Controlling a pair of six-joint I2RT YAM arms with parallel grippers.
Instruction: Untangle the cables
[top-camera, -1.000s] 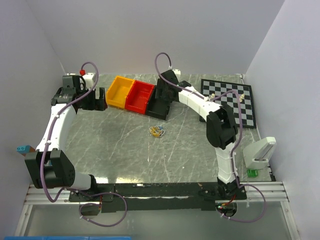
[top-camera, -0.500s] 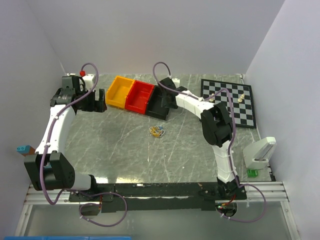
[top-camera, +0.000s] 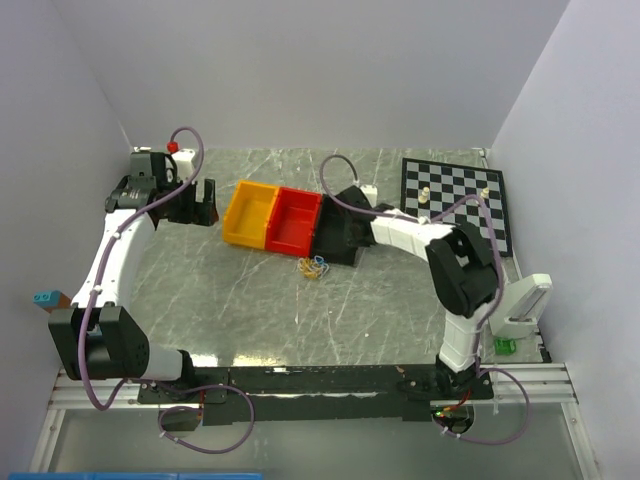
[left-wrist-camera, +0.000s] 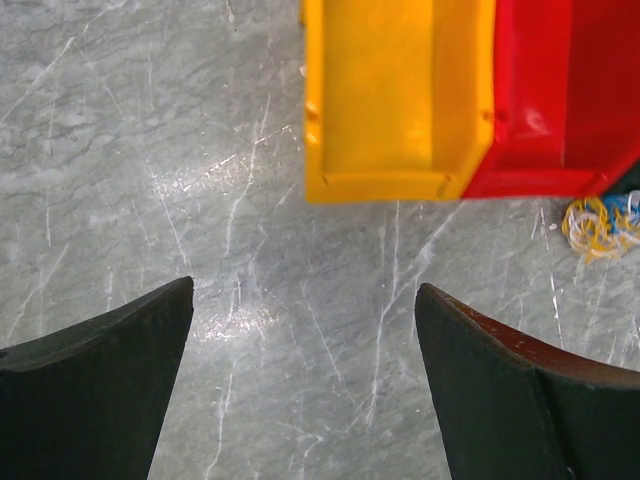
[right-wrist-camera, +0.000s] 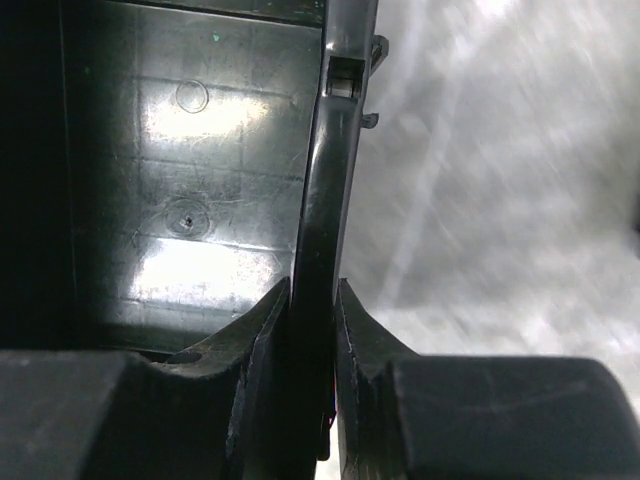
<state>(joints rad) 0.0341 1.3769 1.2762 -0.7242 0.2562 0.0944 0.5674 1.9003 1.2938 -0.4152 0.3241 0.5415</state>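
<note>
The cables (top-camera: 313, 266) are a small tangle of thin yellow, blue and white wire on the marble table, right at the front edge of the red bin (top-camera: 293, 220). In the left wrist view the cables (left-wrist-camera: 598, 222) lie at the right edge, under the red bin's (left-wrist-camera: 570, 90) corner. My right gripper (top-camera: 355, 228) is shut on the side wall (right-wrist-camera: 325, 200) of the black bin (top-camera: 338, 242); the right wrist view has a finger on each side of the wall, right gripper (right-wrist-camera: 312, 300). My left gripper (top-camera: 207, 203) hangs open and empty left of the yellow bin (top-camera: 248, 212), left gripper (left-wrist-camera: 304, 290).
Yellow, red and black bins stand joined in a row across the table's middle. A chessboard (top-camera: 455, 200) with a few pieces lies at the back right. A white device (top-camera: 522, 305) and a small green item (top-camera: 505, 345) sit at the right edge.
My right gripper has shut on the black bin's wall and drawn the whole row of bins nearer and rightward, up to the cables. The left gripper stays open, shifted slightly.
</note>
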